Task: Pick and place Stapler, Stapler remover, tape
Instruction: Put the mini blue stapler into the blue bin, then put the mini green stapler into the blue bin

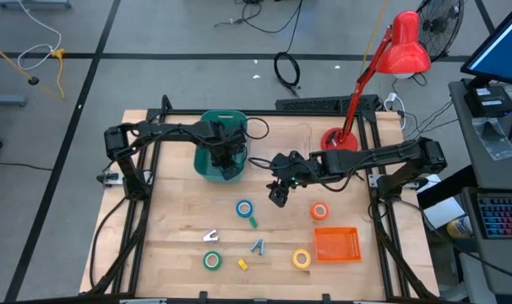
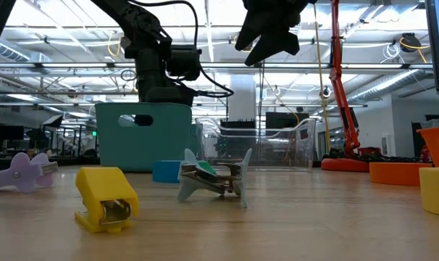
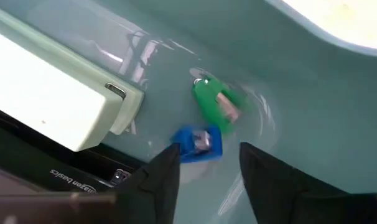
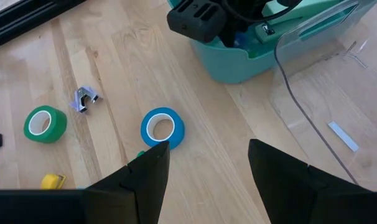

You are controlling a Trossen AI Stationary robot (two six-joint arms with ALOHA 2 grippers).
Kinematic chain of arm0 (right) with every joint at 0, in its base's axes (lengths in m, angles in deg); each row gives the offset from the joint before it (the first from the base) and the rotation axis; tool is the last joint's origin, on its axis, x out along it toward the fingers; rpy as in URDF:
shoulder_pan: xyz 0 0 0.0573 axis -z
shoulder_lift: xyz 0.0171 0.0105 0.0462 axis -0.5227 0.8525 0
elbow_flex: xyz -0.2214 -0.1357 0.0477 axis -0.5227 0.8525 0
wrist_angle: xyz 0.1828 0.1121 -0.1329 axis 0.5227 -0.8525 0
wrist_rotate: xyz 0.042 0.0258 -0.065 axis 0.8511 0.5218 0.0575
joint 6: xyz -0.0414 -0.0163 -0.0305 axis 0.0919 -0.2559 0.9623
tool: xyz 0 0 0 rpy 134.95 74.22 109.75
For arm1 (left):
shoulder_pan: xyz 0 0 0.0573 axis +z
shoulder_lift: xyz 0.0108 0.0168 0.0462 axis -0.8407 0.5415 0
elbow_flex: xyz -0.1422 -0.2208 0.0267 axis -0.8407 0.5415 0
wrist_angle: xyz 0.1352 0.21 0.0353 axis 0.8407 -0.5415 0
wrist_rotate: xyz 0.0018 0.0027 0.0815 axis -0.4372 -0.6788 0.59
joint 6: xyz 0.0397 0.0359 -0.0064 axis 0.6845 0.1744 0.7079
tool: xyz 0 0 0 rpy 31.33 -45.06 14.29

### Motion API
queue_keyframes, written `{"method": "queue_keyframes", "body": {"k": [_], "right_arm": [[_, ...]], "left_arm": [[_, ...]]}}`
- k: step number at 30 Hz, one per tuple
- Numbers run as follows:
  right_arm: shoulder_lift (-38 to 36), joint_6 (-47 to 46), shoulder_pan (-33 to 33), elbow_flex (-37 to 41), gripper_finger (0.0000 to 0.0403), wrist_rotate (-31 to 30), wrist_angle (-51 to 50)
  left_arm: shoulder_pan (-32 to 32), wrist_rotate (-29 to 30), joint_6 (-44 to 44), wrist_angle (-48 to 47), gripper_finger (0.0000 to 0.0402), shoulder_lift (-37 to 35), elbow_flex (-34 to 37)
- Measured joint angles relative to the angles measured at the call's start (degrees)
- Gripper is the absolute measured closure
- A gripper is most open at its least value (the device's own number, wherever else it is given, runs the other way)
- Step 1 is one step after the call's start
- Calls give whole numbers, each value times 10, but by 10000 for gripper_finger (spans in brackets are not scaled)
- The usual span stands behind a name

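While the left pincer (image 3: 204, 180) hangs spread inside the teal bin (image 1: 207, 165), the right pincer (image 4: 204, 165) gapes above blue tape (image 4: 162, 127).

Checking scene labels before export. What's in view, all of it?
tape: 4, blue, orange, green, yellow, loose on table
removers: 4, white, green, grey, yellow, table front-centre
bin: 1, teal, table rear
bin contents: blue piece, green piece, pale stapler
basket: 1, orange, front right
clear tray: 1, beside bin
lamp: 1, red, rear right
table: 1, wood
left gripper: open, inside bin
right gripper: open, empty, above table centre
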Motion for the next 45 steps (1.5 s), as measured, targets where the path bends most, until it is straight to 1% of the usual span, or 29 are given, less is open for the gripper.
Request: {"method": "queue_keyframes", "body": {"k": [4, 7, 11, 14, 17, 19, 24, 27, 29, 34, 38, 40, 43, 45], "right_arm": [[0, 0, 0, 0, 190, 1, 0], [0, 0, 0, 0, 191, 3, 0], [0, 1, 0, 0, 190, 3, 0], [0, 5, 0, 0, 190, 3, -1], [0, 6, 0, 0, 190, 3, 0], [0, 6, 0, 0, 191, 3, 0], [0, 6, 0, 0, 191, 3, 24], [0, -14, 0, 0, 192, 4, 50], [0, -17, 0, 0, 192, 13, 73], [8, 21, -6, 0, 192, 93, 127], [18, 15, -20, 1, 193, 96, 123], [29, 14, -26, -1, 193, 96, 139], [36, -2, -42, 2, 193, 95, 123], [46, -15, -48, 0, 193, 96, 137]], "left_arm": [[1, -3, -7, -4, 201, -2, 0], [3, -3, -19, -21, 191, -2, -5], [9, 1, -19, -85, 189, -10, -44], [14, 9, -9, -121, 189, -30, -78], [10, 12, -11, -122, 188, -72, -107], [4, 10, -16, -105, 188, -103, -121], [-13, -4, -26, -91, 188, -206, -121], [-32, -4, -24, -92, 188, -270, -108], [-47, -4, -24, -77, 188, -314, -97], [-83, -4, -43, -25, 188, -424, -25], [-104, -3, -60, 19, 188, -510, 52], [-112, -4, -72, 45, 188, -547, 90], [-123, -4, -81, 79, 188, -596, 140], [-129, -2, -90, 95, 188, -625, 170]]}}
